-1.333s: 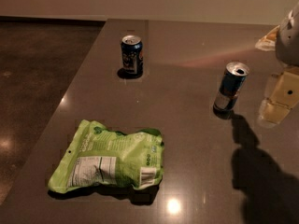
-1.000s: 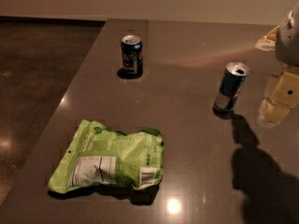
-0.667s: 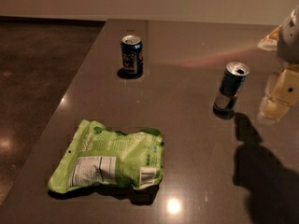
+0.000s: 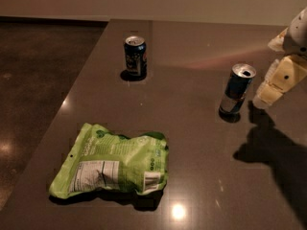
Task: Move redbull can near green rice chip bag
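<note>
The redbull can point(image 4: 236, 90), tall, slim, blue and silver with an open silver top, stands upright on the dark table at the right. The green rice chip bag point(image 4: 112, 161) lies flat at the front left, its white label and barcode facing up. My gripper point(image 4: 271, 91) hangs at the right edge of the view, just right of the redbull can and apart from it, a little above the table. It holds nothing.
A shorter, wider dark blue can point(image 4: 135, 55) stands at the back left of the table point(image 4: 192, 143). The table's left edge runs diagonally, with the floor point(image 4: 38, 80) beyond it. My arm casts a shadow point(image 4: 278, 162) at the front right.
</note>
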{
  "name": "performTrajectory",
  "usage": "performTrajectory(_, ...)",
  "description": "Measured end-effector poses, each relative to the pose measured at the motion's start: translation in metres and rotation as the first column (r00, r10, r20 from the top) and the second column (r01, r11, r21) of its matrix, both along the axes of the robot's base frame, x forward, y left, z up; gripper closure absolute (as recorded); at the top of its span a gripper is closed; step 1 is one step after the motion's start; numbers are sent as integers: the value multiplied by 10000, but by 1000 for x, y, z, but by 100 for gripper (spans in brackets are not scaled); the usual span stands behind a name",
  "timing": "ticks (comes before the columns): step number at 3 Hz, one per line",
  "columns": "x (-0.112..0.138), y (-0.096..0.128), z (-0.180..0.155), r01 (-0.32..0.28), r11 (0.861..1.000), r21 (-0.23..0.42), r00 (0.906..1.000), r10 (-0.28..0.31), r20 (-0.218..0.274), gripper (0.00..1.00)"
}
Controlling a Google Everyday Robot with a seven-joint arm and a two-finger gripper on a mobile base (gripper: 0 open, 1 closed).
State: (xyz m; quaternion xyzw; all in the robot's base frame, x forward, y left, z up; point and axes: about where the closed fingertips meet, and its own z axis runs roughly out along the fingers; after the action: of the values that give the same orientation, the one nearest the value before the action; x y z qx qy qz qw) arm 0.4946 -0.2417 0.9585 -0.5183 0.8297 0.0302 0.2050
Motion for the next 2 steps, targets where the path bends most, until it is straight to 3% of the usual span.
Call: performTrajectory(2, 24, 2, -9, 610, 9896, 1304, 9904, -763, 1156, 0)
